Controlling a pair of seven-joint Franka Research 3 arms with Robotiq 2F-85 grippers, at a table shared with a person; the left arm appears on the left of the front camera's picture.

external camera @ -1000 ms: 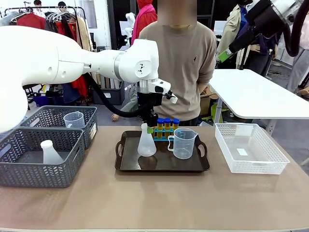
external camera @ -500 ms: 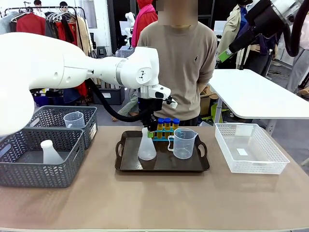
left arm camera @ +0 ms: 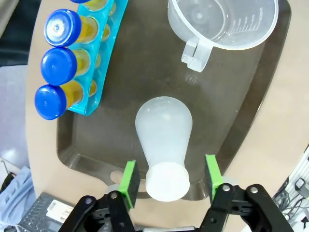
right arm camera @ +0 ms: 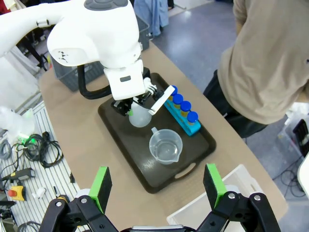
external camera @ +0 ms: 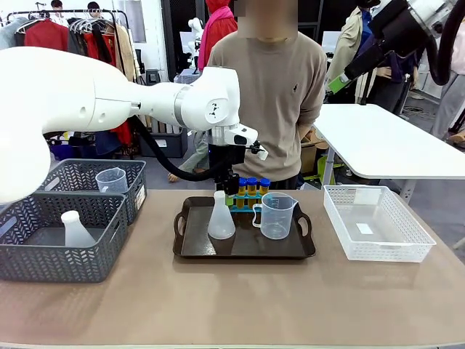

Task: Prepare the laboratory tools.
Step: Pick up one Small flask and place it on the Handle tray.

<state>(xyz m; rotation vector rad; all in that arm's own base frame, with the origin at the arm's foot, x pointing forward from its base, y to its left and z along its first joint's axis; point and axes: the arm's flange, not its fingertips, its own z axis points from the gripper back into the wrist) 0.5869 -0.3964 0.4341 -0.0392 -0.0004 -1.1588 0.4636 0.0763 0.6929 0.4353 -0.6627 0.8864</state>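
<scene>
On the tan worktop point(external camera: 240, 298) a dark tray point(external camera: 243, 247) carries the conical flask point(external camera: 221, 218), beaker point(external camera: 275, 215) and capped tubes point(external camera: 251, 186). My left end effector point(left arm camera: 169, 178) straddles the flask's neck, pads apart and clear; my right end effector point(right arm camera: 157, 184) hangs wide above.

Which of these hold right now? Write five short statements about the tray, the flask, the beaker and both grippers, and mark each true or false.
1. The white translucent conical flask stands upright on the dark brown tray. True.
2. The left gripper is clamped on the flask. False: its green-padded fingers stand apart from the flask's neck on both sides.
3. The clear plastic handled measuring beaker lies in the white lattice basket. False: it stands on the tray.
4. The amber tubes with blue caps sit in a blue rack. True.
5. The right gripper holds a tube. False: it is open and holds nothing.
</scene>
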